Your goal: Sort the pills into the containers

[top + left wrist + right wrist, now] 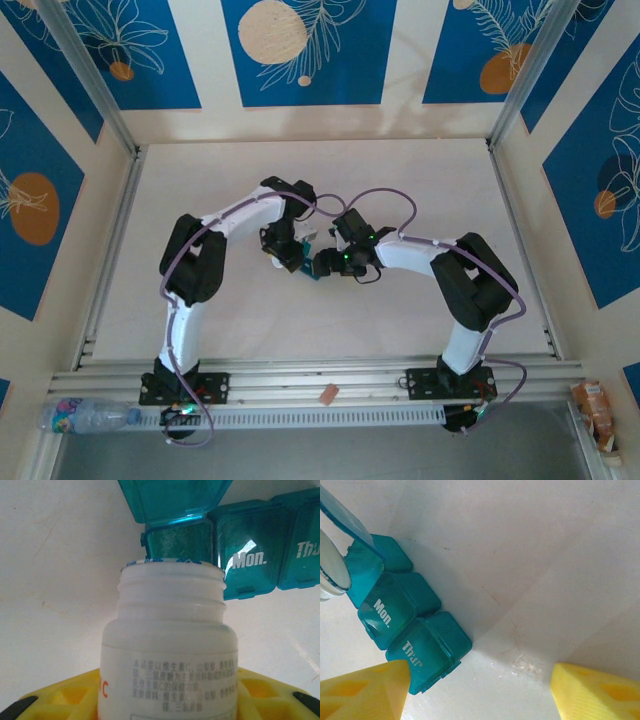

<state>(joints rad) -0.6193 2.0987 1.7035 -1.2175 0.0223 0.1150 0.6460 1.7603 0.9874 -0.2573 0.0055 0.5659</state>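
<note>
Pill box [395, 615] has its end lid [170, 500] up; my left gripper [165, 697] pinches a white bottle [170, 645], mouth at that open compartment [180, 542]. My right gripper [480, 690] stands spread beside the box.

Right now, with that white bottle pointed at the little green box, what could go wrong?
Pills could miss: the mouth of the white bottle looks wider than the open compartment of the pill box, so some may land on the table. The box could slide: the right jaws stand open, one finger beside its Thur. end without clamping it, so a nudge from the bottle might push it. The raised lid might get knocked shut.
</note>
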